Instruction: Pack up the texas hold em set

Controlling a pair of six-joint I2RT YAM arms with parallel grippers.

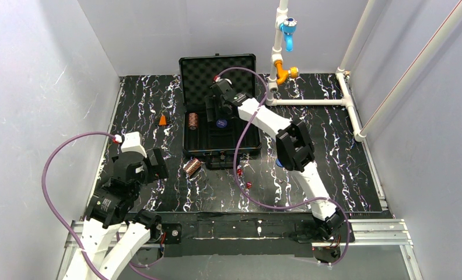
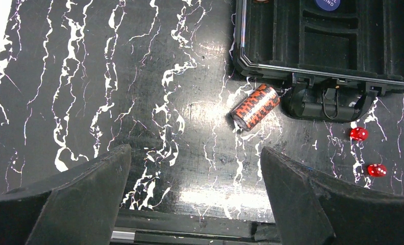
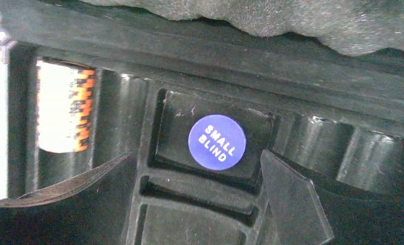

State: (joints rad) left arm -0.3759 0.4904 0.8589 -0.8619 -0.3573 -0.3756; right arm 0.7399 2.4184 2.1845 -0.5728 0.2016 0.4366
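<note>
Here, top view: black briefcase (image 1: 205, 143) lies open mid-desk (image 1: 141, 105), foam lid (image 1: 199, 73) raised at rear. R hand (image 1: 214, 111) hangs over the tray, fingers spread, gripping nothing. The blue disc (image 1: 221, 123) sits in a tray recess just below it, w/ one chip stack (image 1: 193, 121) in the slot to its left. L hand (image 1: 158, 165), likewise spread and empty, is near the case's front-left corner. A second chip stack (image 1: 192, 167) lies on its side on the desk just beside that corner, betw. hand and case. Two red dice (image 1: 239, 171) lie in front of the case; an orange cone (image 1: 163, 120) stands left of it.

L wrist view: second chip stack (image 2: 255, 106) lies ahead of the open fingers (image 2: 87, 189), apart from them; dice (image 2: 358, 133) farther right.

R wrist view: disc (image 3: 217, 141), marked SMALL BLIND, lies flat in its recess betw. the fingertips (image 3: 292, 204), touching neither. Slotted chip stack (image 3: 62, 112) at left.
</note>
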